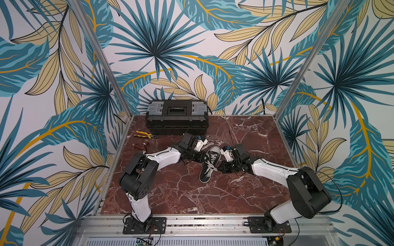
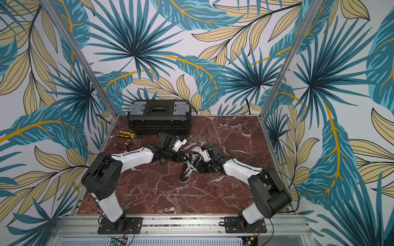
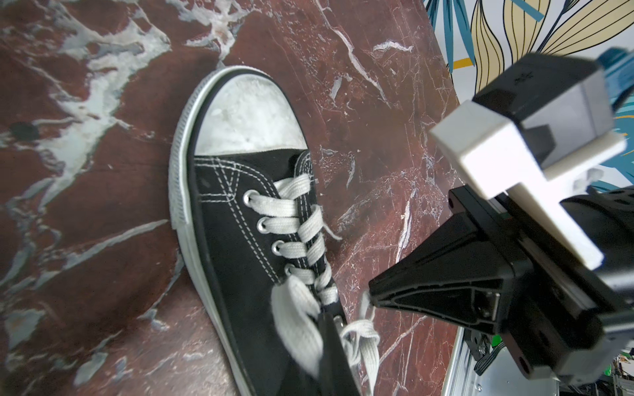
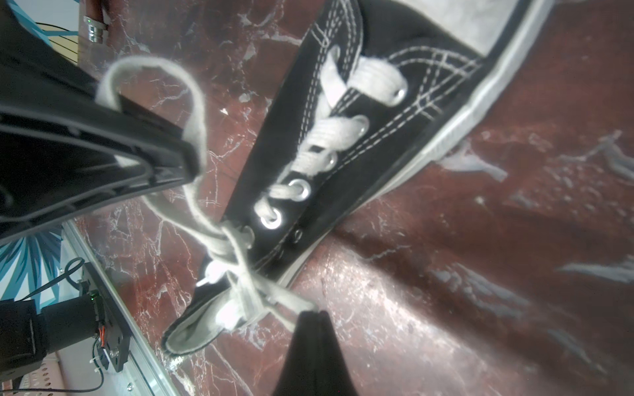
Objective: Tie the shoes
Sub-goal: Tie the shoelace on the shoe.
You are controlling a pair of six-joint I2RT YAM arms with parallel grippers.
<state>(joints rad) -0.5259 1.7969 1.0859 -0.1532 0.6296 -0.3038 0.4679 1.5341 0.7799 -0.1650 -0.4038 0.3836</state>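
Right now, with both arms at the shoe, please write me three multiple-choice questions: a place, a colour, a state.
1. Where does the toolbox stand? A. at the table's far edge B. at its near edge C. off the table
2. What colour is the shoe's toe cap? A. black B. white C. yellow
3. The right gripper is: A. wide open B. shut on nothing C. shut on a lace
Answers: 1 A, it sits beyond the shoe at the back edge; 2 B, the cap is white against black canvas; 3 C, a lace strand runs into its closed jaws.
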